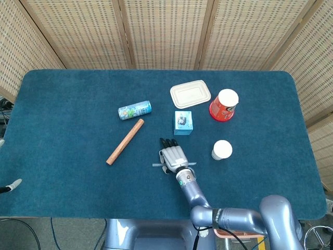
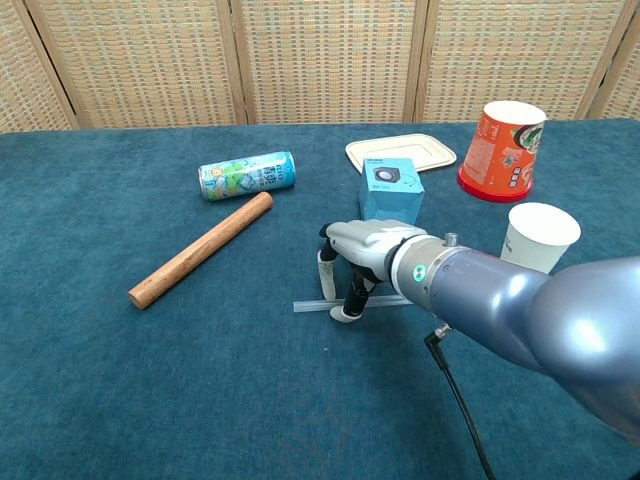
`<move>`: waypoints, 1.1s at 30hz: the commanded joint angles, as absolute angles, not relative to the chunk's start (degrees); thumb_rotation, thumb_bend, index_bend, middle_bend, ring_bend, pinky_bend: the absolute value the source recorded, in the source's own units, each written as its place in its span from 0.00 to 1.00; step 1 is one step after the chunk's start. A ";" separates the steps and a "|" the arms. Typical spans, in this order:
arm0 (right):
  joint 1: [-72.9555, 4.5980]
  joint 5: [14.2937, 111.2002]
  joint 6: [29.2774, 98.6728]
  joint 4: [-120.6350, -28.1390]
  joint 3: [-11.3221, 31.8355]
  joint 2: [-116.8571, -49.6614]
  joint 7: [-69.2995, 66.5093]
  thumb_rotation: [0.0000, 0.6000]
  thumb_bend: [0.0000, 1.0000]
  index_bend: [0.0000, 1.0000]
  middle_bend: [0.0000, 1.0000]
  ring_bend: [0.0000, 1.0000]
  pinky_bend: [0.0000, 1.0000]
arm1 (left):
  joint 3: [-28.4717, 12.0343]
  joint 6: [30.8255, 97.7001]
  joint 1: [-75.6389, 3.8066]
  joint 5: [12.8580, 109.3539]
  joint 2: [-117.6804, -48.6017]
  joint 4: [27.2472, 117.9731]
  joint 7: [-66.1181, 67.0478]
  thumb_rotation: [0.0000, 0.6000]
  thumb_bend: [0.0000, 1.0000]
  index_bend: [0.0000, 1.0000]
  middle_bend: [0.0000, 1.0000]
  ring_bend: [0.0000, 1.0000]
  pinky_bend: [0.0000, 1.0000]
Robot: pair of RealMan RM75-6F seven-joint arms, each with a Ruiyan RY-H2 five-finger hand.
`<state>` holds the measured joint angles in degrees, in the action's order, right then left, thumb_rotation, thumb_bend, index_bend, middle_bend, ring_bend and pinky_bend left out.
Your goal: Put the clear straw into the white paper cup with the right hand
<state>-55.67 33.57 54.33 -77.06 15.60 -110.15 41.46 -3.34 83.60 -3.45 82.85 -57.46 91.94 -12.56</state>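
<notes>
Blue table (image 1: pixel 62 104) bears can (image 1: pixel 134 110), rod (image 1: pixel 125 141), cups (image 1: pixel 222 149)

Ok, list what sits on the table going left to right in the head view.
Wooden rod → can → right hand over the straw → white paper cup. The blue box, the tray and the red cup overlap these in left-right position, so I leave them out.
</notes>
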 commanded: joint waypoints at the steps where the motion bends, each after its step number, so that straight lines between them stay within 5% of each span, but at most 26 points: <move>1: -55.77 33.37 54.24 -77.15 15.39 -110.14 41.50 1.00 0.45 0.61 0.00 0.00 0.00 | -3.35 83.65 -3.44 82.88 -57.42 91.98 -12.57 1.00 0.15 0.00 0.00 0.00 0.00; 13: -55.54 35.24 54.45 -79.04 14.61 -109.06 40.24 1.00 0.49 0.65 0.00 0.00 0.00 | -3.31 83.48 -3.54 82.92 -57.46 91.84 -12.68 1.00 0.15 0.00 0.00 0.00 0.00; 22: -53.44 40.20 53.45 -89.00 16.51 -103.35 33.44 1.00 0.49 0.66 0.00 0.00 0.00 | -3.09 83.08 -3.77 83.16 -57.67 91.94 -12.04 1.00 0.15 0.00 0.00 0.00 0.00; 33: -47.26 42.59 49.68 -108.47 26.08 -87.42 15.53 1.00 0.51 0.67 0.01 0.00 0.00 | -2.79 83.79 -3.57 83.94 -57.85 92.35 -11.35 1.00 0.15 0.00 0.00 0.00 0.00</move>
